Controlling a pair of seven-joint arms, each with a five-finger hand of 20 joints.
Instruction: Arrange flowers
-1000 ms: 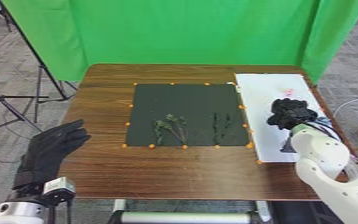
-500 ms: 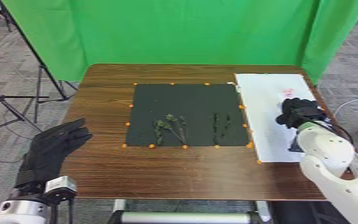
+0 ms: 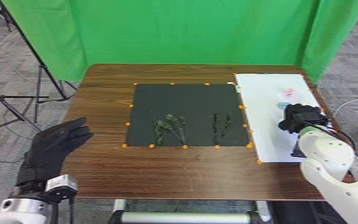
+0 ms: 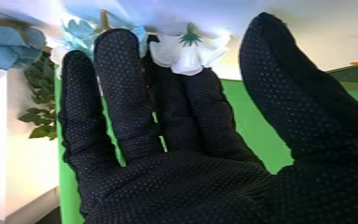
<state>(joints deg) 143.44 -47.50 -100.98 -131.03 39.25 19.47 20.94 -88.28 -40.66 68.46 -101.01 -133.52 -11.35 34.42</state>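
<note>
Above the table's left side is my left hand [image 3: 58, 142], open with relaxed fingers. Over the right part of the white sheet [image 3: 257, 90] is my right hand [image 3: 301, 118], beside a small blue flower [image 3: 283, 105]; a pink flower [image 3: 288, 92] lies farther back. Green leafy stems [image 3: 173, 127] and thinner sprigs [image 3: 222, 126] lie on the dark mat [image 3: 171, 97]. In the right wrist view my right hand [image 4: 175, 185] is open, fingers straight, holding nothing. A white flower [image 4: 189, 54], a light blue flower [image 4: 79, 35], a blue flower [image 4: 14, 44] and green leaves [image 4: 40, 97] are near its fingertips, partly covered.
Small orange markers [image 3: 151, 146] line the mat's edges. The brown wooden table [image 3: 193, 172] extends around the mat. A green curtain [image 3: 175, 32] hangs behind the table, and black stands [image 3: 39, 62] are at the left.
My right hand has shifted to the right and nearer the robot over the white sheet, and the small blue flower has come into sight beside it. The left hand has stayed in place.
</note>
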